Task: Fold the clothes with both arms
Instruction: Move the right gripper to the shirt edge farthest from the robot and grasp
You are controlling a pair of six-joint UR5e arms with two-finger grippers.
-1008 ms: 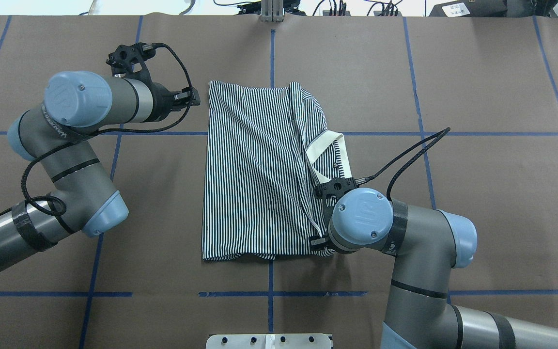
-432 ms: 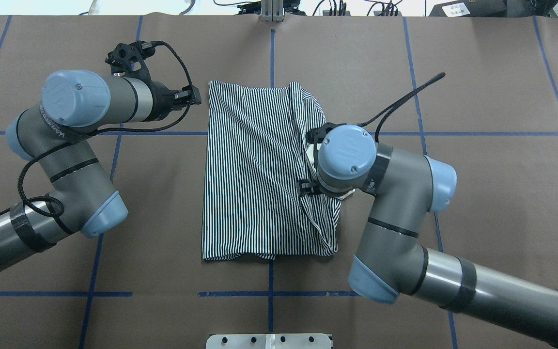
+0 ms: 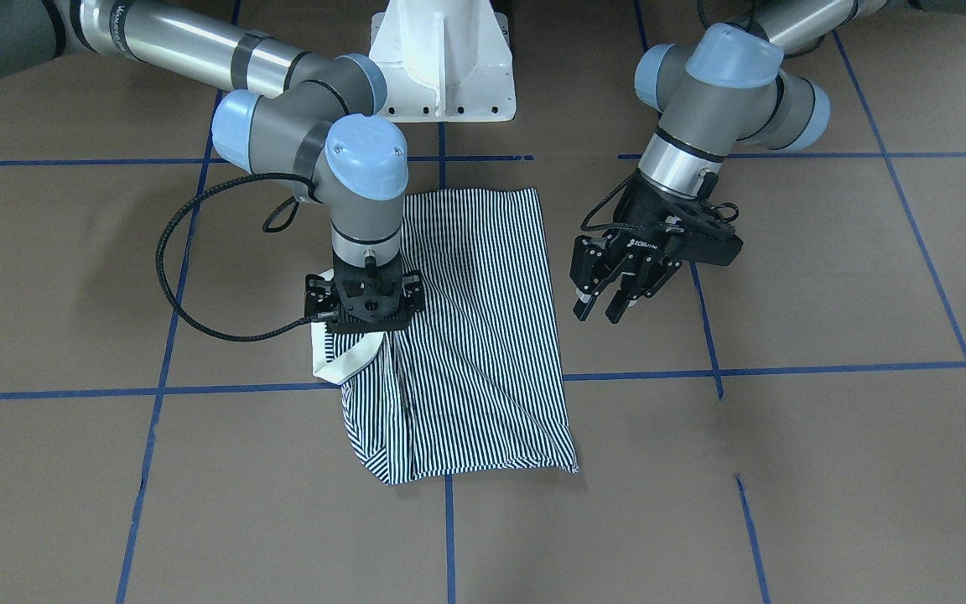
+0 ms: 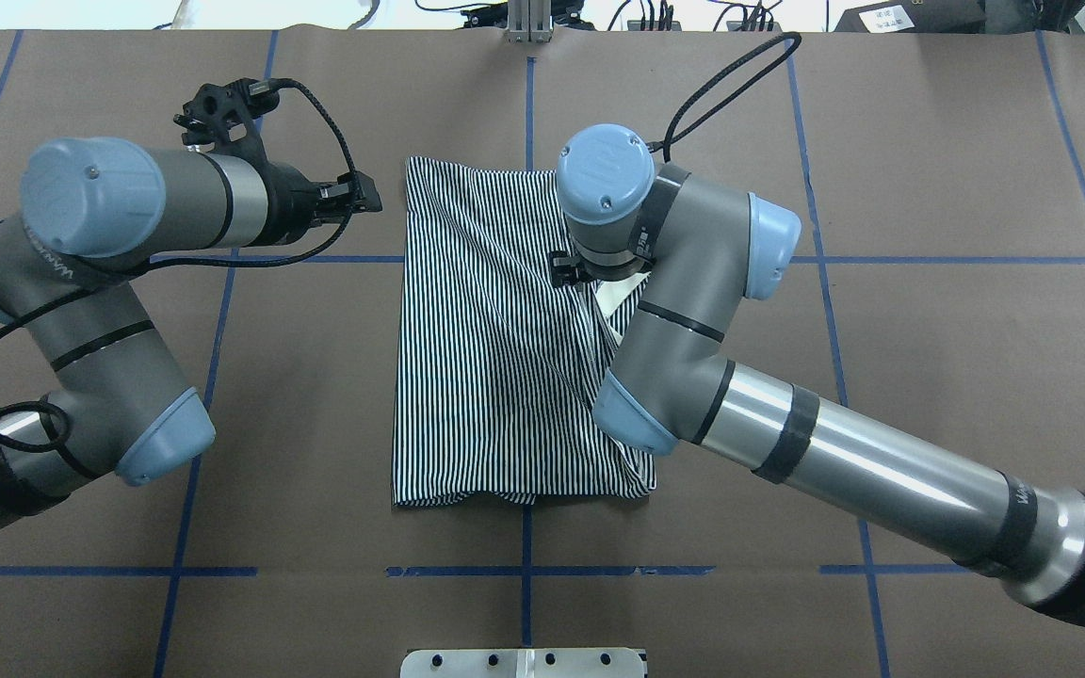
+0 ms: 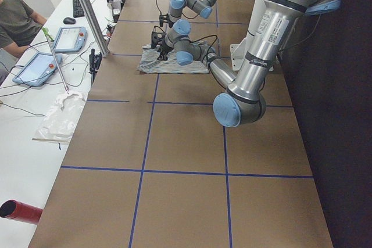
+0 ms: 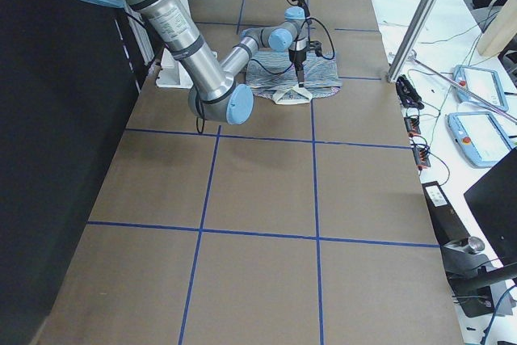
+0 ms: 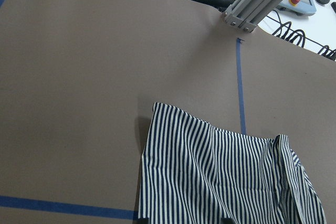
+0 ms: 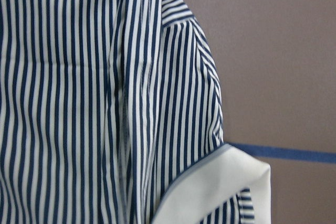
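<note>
A wide table covered in brown paper (image 4: 929, 141) and crossed by a grid of blue tape lines (image 4: 976, 259) fills the scene. The grey-metal left arm with light-blue joint caps (image 4: 128, 202) bends in from one side, and the matching right arm (image 4: 844, 461) reaches in long and low from the other. Its wrist stands upright over the cloth. The navy-and-white striped short-sleeved polo shirt (image 4: 477, 377) lies flat at the middle of the table, across the centre tape line. It is folded to a rough rectangle, with one side turned inward along a diagonal crease. At the robot's edge of the table stands a white pedestal base (image 3: 443, 67). The black two-finger left gripper (image 3: 599, 312) hangs beside the shirt's edge, clear of the cloth. Its fingers are spread apart and grasp nothing. The black right gripper (image 3: 363, 323) points straight down onto the folded side of the shirt, right at the collar. It does not pinch the fabric. The plain white collar (image 3: 349, 365) peeks out just beside that gripper, curled over at the shirt's edge. A thin black cable (image 3: 173, 277) loops from the right wrist out over the paper.
</note>
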